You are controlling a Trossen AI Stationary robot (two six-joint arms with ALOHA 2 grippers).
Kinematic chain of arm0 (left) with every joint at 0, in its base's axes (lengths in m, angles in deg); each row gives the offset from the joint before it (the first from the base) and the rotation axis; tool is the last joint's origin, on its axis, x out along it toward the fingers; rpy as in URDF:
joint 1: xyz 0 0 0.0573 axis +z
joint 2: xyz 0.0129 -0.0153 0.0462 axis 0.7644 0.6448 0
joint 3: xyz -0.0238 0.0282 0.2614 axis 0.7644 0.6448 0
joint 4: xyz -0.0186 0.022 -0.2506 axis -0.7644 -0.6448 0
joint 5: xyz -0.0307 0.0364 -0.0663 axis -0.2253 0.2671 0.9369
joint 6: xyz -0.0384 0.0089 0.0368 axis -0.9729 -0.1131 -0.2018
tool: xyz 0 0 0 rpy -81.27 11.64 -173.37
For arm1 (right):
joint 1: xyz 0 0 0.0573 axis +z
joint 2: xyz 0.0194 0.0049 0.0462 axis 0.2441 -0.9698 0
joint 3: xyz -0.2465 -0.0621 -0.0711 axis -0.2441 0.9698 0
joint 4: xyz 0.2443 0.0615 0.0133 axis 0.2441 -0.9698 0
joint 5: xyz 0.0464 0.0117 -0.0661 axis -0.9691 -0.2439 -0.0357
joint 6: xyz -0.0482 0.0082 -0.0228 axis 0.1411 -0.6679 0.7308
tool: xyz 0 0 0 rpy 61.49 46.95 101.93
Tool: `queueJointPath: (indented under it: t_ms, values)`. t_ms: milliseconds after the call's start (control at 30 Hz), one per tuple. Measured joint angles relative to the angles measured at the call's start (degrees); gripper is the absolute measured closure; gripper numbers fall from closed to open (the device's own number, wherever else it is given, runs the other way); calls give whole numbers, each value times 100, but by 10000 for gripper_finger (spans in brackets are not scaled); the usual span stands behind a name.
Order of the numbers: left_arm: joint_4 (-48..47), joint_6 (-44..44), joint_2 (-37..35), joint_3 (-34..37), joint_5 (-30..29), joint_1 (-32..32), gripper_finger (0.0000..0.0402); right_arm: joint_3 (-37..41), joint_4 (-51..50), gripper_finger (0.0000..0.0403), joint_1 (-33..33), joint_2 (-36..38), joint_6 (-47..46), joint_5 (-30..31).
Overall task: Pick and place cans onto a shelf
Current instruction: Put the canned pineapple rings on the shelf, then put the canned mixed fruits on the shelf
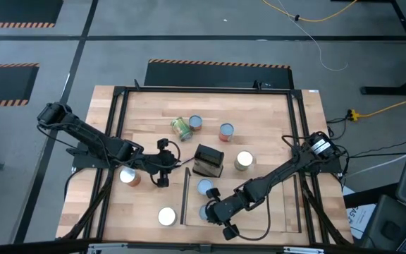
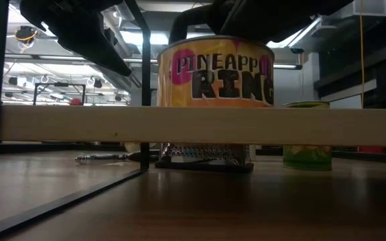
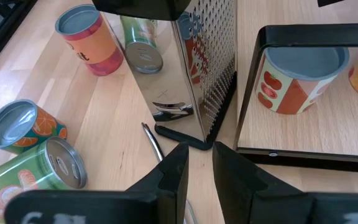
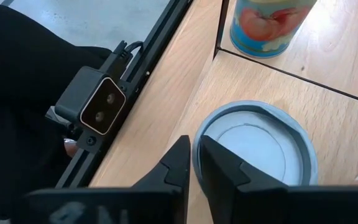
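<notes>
Two cans already stand on the shelf (image 1: 273, 212): one with a pale-blue top (image 1: 205, 187), and just beside it, nearer the front corner, the can (image 4: 257, 152) that the right gripper (image 4: 194, 168) is tending. Its fingers stand close together on either side of that can's rim, and I cannot tell whether they pinch it or have let go. By my count six cans are left on the tabletop (image 1: 139, 106). A green one (image 1: 180, 128) lies on its side next to a silver-topped one (image 1: 196, 123), and a red-orange one (image 1: 226, 131) stands near them. A gold one (image 1: 244, 161) is close to the shelf's far edge, and two white-topped ones (image 1: 127, 176) (image 1: 166, 216) sit on the left. So the job looks about a quarter done. The left gripper (image 3: 199, 165) hangs low over the tabletop beside a metal grater (image 3: 197, 68), its fingers slightly apart with nothing between them. Most of the shelf is bare toward its right end. The black rails around it and the grater near its left rail narrow the way in from that side.
</notes>
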Motion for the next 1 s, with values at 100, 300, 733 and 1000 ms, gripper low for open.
queueJointPath:
  t_ms: [100, 300, 733, 1000]
  values:
    - [-1, 0, 0, 0, 0, 0, 335, 0, 2, 361, 0, 0, 0, 0]
    - [-1, -1, 0, 0, 0, 0, 335, 0, 15, 360, 0, 0, -34, 0]
    - [-3, -2, 0, 0, -2, 1, 335, 0, -299, 360, 0, 746, 18, -702]
    - [-2, -3, 0, 0, -2, -1, 335, -9, -1397, 360, 1, 1726, 16, -733]
